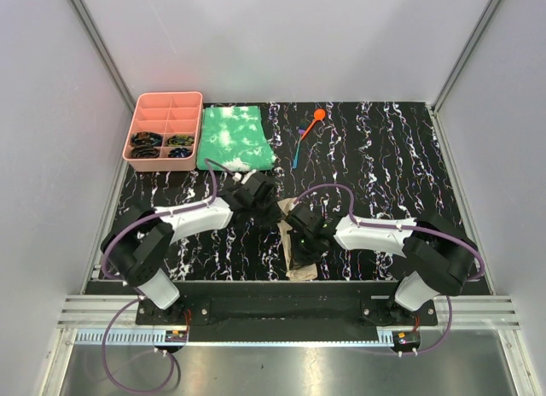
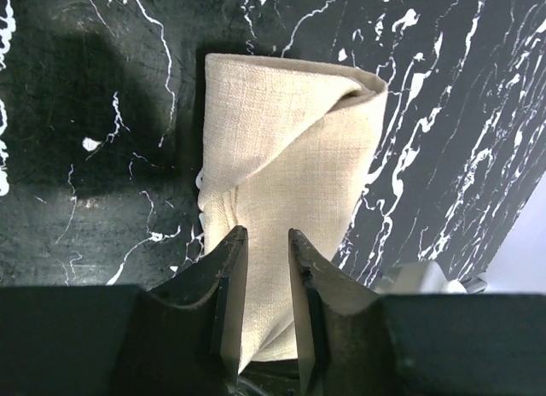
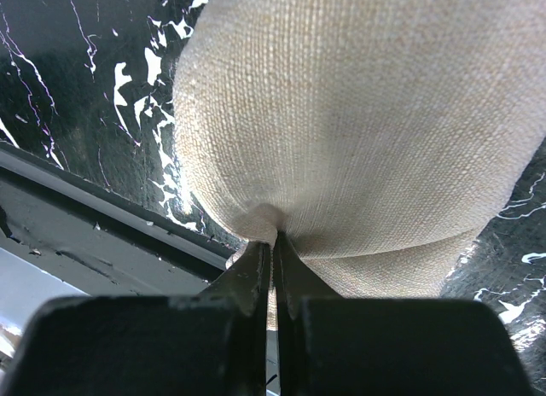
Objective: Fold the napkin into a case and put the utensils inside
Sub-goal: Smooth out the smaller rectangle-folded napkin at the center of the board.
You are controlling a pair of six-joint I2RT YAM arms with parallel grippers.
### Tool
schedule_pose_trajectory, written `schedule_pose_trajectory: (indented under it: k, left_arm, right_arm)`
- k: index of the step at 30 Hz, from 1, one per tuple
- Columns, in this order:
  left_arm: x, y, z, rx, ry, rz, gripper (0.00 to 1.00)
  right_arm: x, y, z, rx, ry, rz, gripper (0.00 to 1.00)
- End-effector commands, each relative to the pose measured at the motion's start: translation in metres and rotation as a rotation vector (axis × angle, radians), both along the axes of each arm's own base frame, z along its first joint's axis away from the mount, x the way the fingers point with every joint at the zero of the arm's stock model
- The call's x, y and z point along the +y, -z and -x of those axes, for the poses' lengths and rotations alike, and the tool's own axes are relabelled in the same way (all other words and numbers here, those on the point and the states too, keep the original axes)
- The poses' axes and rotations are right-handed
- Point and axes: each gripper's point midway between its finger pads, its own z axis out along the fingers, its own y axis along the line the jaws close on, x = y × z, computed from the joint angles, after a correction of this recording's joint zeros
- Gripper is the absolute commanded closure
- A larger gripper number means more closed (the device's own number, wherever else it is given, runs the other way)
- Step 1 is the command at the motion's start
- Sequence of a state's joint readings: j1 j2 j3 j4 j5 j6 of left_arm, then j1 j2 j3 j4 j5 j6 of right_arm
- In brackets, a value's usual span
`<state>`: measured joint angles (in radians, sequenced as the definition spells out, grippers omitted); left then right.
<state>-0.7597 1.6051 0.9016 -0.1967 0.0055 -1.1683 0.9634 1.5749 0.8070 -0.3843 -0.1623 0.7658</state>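
Note:
The tan napkin [image 1: 299,270] lies folded at the near middle of the table, mostly hidden under both wrists. In the left wrist view the napkin [image 2: 281,131] shows as a folded, overlapped shape, and my left gripper [image 2: 267,235] stands over its near end with the jaws a little apart and cloth showing between them. My right gripper [image 3: 274,241] is shut on a pinch of the napkin [image 3: 367,114], which bulges up in front of it. The orange spoon [image 1: 314,120] and the slim blue utensil [image 1: 296,153] lie at the back middle, apart from both grippers.
A green-and-white mottled cloth [image 1: 233,137] lies at the back left. A pink compartment tray [image 1: 136,116] with dark items stands beside it. The table's near edge rail [image 3: 94,217] runs close behind the right gripper.

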Motion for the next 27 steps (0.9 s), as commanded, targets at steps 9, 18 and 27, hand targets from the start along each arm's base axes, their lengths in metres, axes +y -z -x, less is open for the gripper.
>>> schedule_pose_trajectory:
  k: [9, 18, 27]
  left_arm:
    - [-0.015, 0.013, -0.012, -0.001, 0.0, 0.009, 0.72]
    - [-0.015, 0.016, -0.015, -0.009, -0.003, 0.008, 0.72]
    - [-0.011, 0.027, -0.021, -0.003, -0.022, -0.046, 0.69]
  right_arm:
    - [-0.004, 0.005, 0.0, 0.0, 0.004, 0.006, 1.0]
    - [-0.002, 0.007, 0.001, 0.006, -0.003, 0.004, 1.0]
    - [-0.004, 0.008, 0.003, 0.014, -0.003, 0.004, 1.0]
